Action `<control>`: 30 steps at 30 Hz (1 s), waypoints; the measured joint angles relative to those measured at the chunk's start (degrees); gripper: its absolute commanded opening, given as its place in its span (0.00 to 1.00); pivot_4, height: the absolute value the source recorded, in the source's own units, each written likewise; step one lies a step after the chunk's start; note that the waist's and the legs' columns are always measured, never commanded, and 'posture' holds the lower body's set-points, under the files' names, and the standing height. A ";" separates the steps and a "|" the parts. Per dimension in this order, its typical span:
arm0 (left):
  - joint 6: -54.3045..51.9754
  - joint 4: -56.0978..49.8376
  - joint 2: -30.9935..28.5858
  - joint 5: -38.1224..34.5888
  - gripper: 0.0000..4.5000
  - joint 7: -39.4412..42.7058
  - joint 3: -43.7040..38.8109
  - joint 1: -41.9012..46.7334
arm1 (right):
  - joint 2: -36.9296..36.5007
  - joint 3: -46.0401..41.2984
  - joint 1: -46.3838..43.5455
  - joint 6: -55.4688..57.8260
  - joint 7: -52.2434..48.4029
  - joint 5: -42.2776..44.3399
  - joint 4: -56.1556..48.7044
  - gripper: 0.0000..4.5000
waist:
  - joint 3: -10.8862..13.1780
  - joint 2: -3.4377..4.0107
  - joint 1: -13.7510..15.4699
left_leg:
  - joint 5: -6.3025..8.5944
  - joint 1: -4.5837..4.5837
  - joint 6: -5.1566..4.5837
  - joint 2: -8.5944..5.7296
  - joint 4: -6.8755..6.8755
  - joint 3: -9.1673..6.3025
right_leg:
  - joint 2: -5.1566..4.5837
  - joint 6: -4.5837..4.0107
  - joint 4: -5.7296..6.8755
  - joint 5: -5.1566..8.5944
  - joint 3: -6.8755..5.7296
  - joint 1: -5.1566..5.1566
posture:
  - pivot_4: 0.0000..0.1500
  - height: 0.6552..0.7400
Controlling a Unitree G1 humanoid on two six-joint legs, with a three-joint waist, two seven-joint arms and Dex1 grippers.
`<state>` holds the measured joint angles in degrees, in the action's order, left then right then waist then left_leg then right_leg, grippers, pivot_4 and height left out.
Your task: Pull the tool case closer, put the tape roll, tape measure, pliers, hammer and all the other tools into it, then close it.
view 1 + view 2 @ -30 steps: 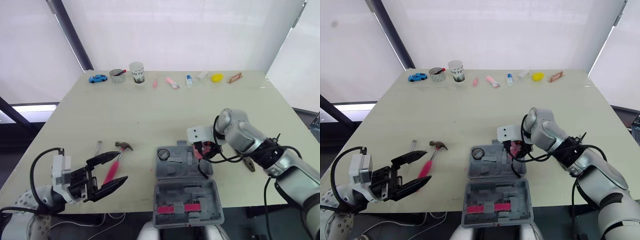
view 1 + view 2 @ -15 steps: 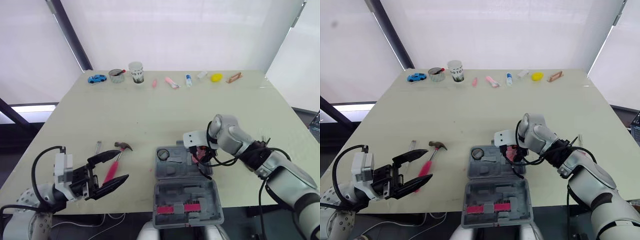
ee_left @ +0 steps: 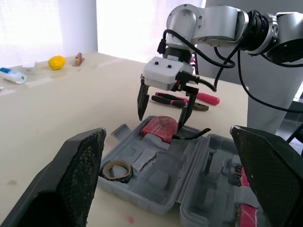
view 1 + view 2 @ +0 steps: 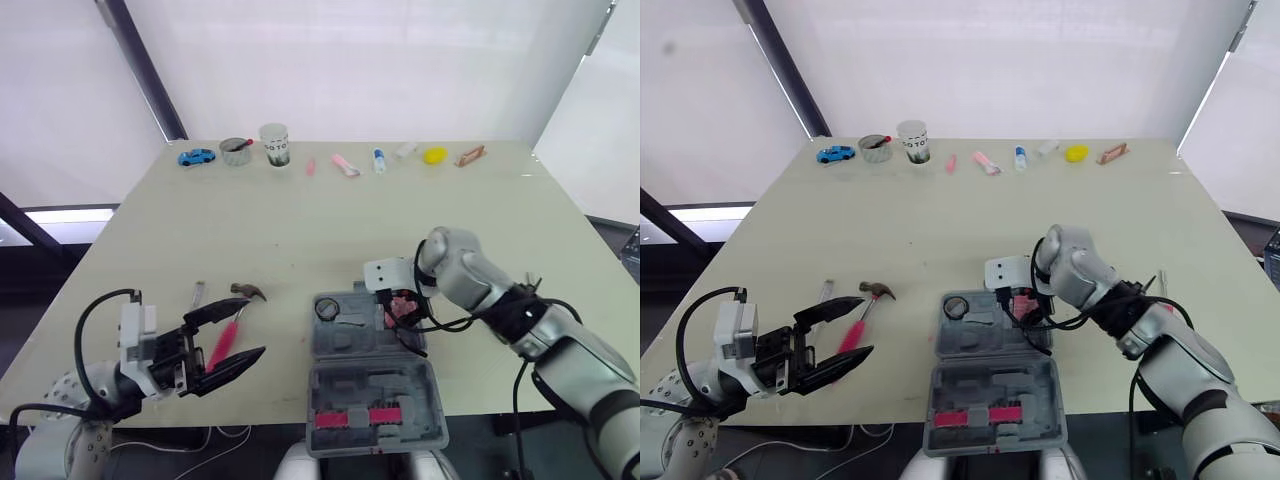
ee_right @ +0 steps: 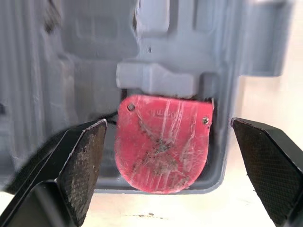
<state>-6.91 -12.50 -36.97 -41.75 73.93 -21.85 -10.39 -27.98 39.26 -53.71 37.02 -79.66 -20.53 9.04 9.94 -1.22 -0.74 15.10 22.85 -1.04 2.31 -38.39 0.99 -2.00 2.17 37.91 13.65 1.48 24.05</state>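
The grey tool case lies open at the table's front middle. A tape roll sits in its far left pocket. The red tape measure lies in its far right pocket. My right gripper hangs open just above the tape measure, a finger on each side, not touching it. The hammer, pink-handled, lies left of the case. My left gripper is open, well above the hammer's handle. The pliers and a pink-handled tool lie on the table beyond the case's right side.
A small metal tool lies left of the hammer. Along the far edge stand a blue toy car, a tin, a paper cup and several small items. The case's near half holds pink-banded parts.
My right gripper has shifted a little to the left over the case's far right pocket, where the tape measure now lies. My left gripper has edged right, nearer the hammer.
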 measured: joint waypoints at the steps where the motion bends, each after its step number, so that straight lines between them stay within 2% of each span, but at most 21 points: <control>1: -0.07 -0.26 0.00 -0.01 1.00 -0.30 -0.02 -0.11 | -1.17 -2.68 1.71 -0.15 0.23 1.91 -1.83 0.98 | 0.00 0.00 0.04 | 0.00 0.01 0.00 -0.01 0.00 -0.01 | -0.01 0.00 -0.01 0.00 0.00 -0.01 | 1.00 1.00; 5: -0.37 -0.72 -0.01 -0.05 1.00 -0.77 0.01 -0.26 | -0.44 -13.10 8.30 -6.60 5.46 9.76 -3.01 0.98 | -0.01 -0.01 -0.27 | 0.00 -0.03 0.00 0.00 0.01 0.04 | 0.02 0.00 0.02 0.00 0.04 0.00 | 1.00 1.00; 7: -1.02 -1.80 -0.02 -0.15 1.00 -1.35 0.00 -0.60 | 2.41 -20.47 12.09 -9.95 8.94 15.50 -2.86 0.98 | -0.02 -0.03 -0.38 | 0.00 -0.04 0.00 0.03 0.02 0.02 | 0.08 0.00 0.02 0.00 0.05 -0.01 | 1.00 1.00; 10: -1.67 -2.54 -0.19 -0.21 1.00 -1.53 0.01 -0.71 | 4.94 -25.08 15.24 -12.40 11.56 20.66 -2.38 0.98 | -0.02 -0.03 -0.33 | 0.00 -0.04 0.00 0.03 0.02 0.01 | 0.08 0.00 0.02 0.00 0.07 -0.02 | 1.00 1.00; 14: -2.50 -2.54 -1.21 -0.26 1.00 -1.11 0.01 -0.21 | 4.53 -26.33 18.31 -16.02 12.74 22.83 1.05 0.71 | -0.02 -0.03 -0.09 | 0.00 -0.04 0.00 0.02 0.01 0.03 | 0.05 0.01 0.00 0.00 0.06 -0.03 | 1.00 1.00; 16: -2.84 -2.50 -1.72 -0.34 1.00 -0.75 0.01 1.06 | 4.59 -26.39 20.13 -18.90 14.16 22.92 3.60 0.45 | -0.01 -0.02 -0.13 | 0.00 -0.03 0.00 0.01 0.01 0.05 | 0.06 0.01 0.00 0.00 0.08 -0.03 | 1.00 1.00; 17: -2.84 -2.50 -1.74 -0.41 1.00 -0.67 0.00 1.20 | 4.65 -26.38 20.28 -19.05 14.25 22.96 3.69 0.38 | -0.01 -0.02 -0.13 | 0.00 -0.04 0.00 0.01 0.01 0.05 | 0.06 0.01 0.01 0.00 0.08 -0.02 | 1.00 1.00; 30: -3.86 -1.94 -1.80 -0.57 1.00 -0.18 0.15 2.08 | 3.85 -27.19 25.32 -27.22 18.54 24.97 7.34 0.38 | -0.02 -0.03 -0.21 | 0.00 -0.06 0.00 0.02 0.02 0.05 | 0.09 0.01 0.01 0.00 0.10 -0.03 | 1.00 1.00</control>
<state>-10.77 -14.44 -38.77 -42.32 73.75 -21.70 -8.31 -24.13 12.07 -28.39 9.80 -61.13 4.44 16.38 9.92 -1.24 -0.95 15.10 22.79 -1.04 2.34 -38.38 1.04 -1.92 2.18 37.92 13.65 1.58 24.02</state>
